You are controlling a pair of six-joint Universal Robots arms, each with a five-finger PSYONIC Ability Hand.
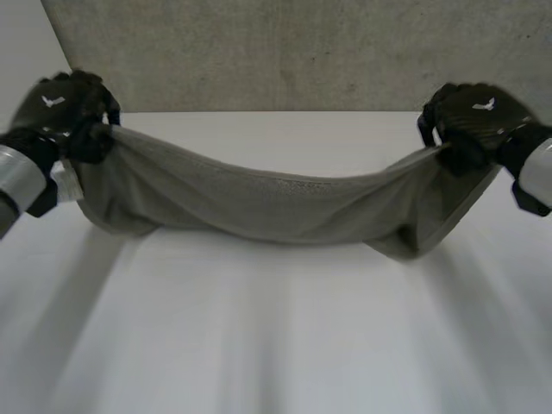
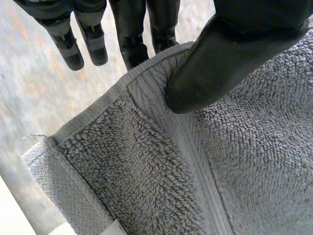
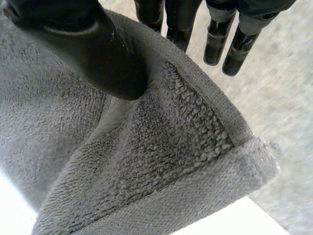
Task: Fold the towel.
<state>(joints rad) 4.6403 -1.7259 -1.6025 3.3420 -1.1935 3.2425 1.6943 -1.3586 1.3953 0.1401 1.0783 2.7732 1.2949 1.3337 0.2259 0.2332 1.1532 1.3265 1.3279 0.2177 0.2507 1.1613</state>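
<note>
Since both hands are clamped on cloth, start there: the left hand [image 1: 62,110] has its thumb [image 2: 220,68] pressed down on the terry just inside the hemmed edge. Some of its fingers [image 2: 131,46] tuck behind the cloth while the others hang free past the edge. So it's a pinch, not a full fist. The right hand [image 1: 476,121] mirrors it, with its own thumb [image 3: 98,56] on top near the folded corner and a couple of fingers behind.

Between them the towel [image 1: 276,203] hangs as a grey band held up over the white table [image 1: 276,336]. It sags in the middle and is bunched at both ends. I can't tell whether the low part brushes the tabletop or clears it. Behind it all is a grey wall [image 1: 302,52].

Handling-wise, this looks like thick looped terry, so I'd call it soft, floppy and a bit weighty for cloth. That sag says it won't hold any shape by itself. It isn't slippery, since the loops give the thumbs plenty of bite, and nothing here is fragile.

The best hold is where they've got it, on the flat woven band by the hem at the end corners. That part is firmer than the pile. Grab it mid-edge and it'll just droop and fold crooked
</note>
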